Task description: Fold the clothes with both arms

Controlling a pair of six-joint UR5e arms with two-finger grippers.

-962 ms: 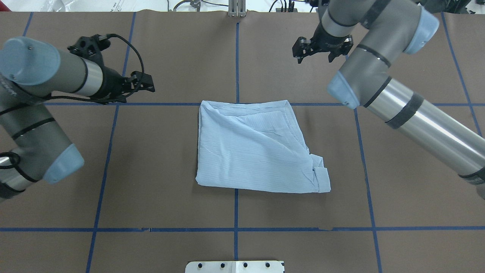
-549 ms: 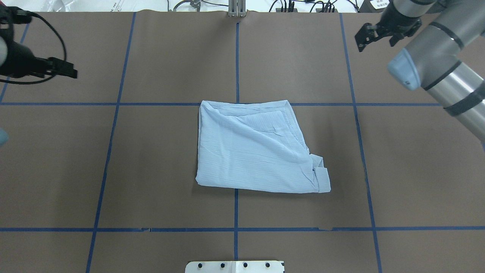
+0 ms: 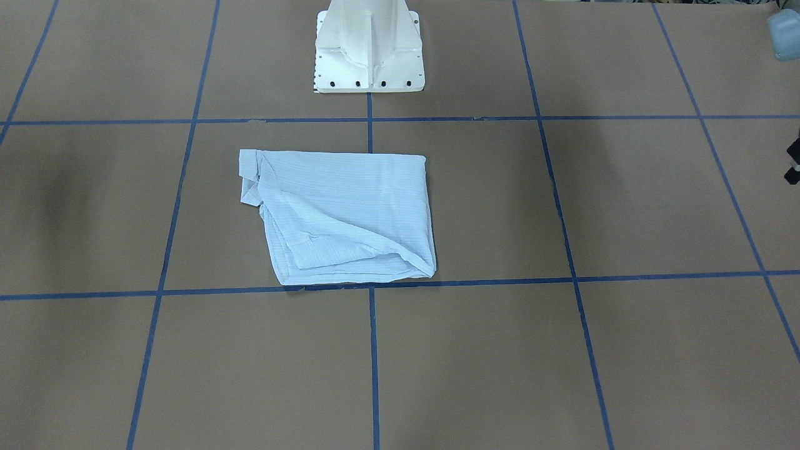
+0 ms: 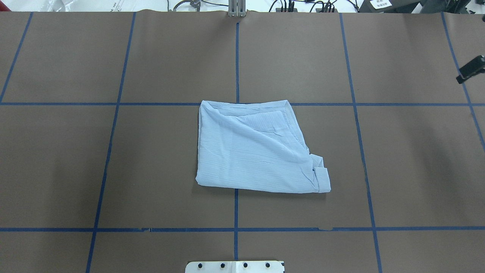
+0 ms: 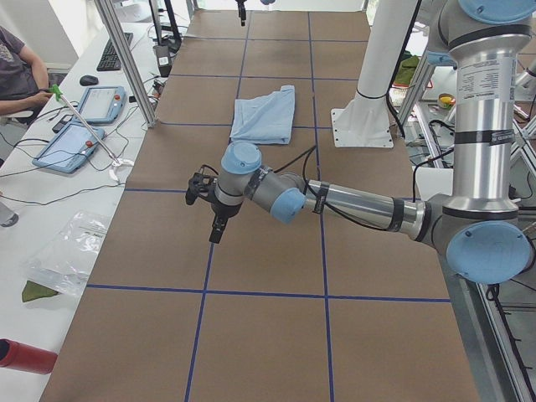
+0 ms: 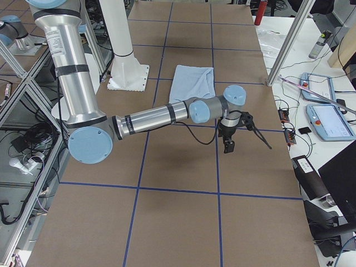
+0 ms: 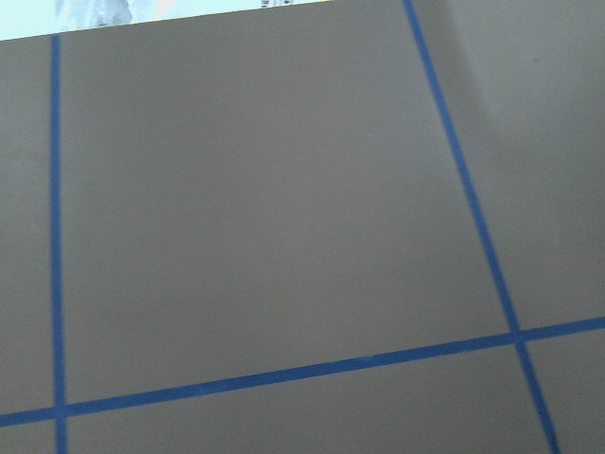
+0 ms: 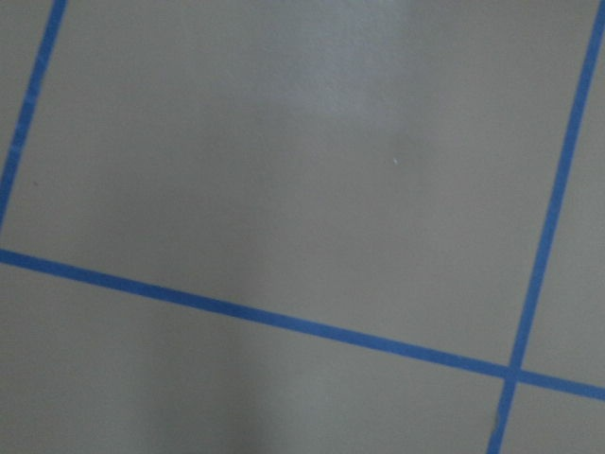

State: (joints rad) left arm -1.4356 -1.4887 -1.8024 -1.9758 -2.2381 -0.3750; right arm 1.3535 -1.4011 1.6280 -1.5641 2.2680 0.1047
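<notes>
The light blue striped shirt [image 4: 257,151] lies folded into a rough square at the table's middle, a cuff poking out at its near right corner. It also shows in the front-facing view [image 3: 344,215] and both side views [image 5: 264,113] [image 6: 193,82]. My left gripper [image 5: 216,230] hangs fingers-down over bare table far to the shirt's left; only a black sliver shows in the front-facing view [image 3: 794,161]. My right gripper [image 6: 228,146] hangs over bare table far to the shirt's right, a sliver at the overhead view's edge [image 4: 470,69]. I cannot tell if either is open. Neither holds anything.
Brown table covering [image 4: 113,170] with a blue tape grid [image 4: 235,57]. The white pedestal base [image 3: 369,56] stands on the near side of the shirt. Both wrist views show brown surface and tape lines. Side benches hold tablets [image 5: 84,105] [image 6: 328,119]; a person [image 5: 17,71] sits there.
Both arms have swung outward away from the shirt: the left has left the overhead view, the right is down to a sliver at its right edge. The shirt has not moved.
</notes>
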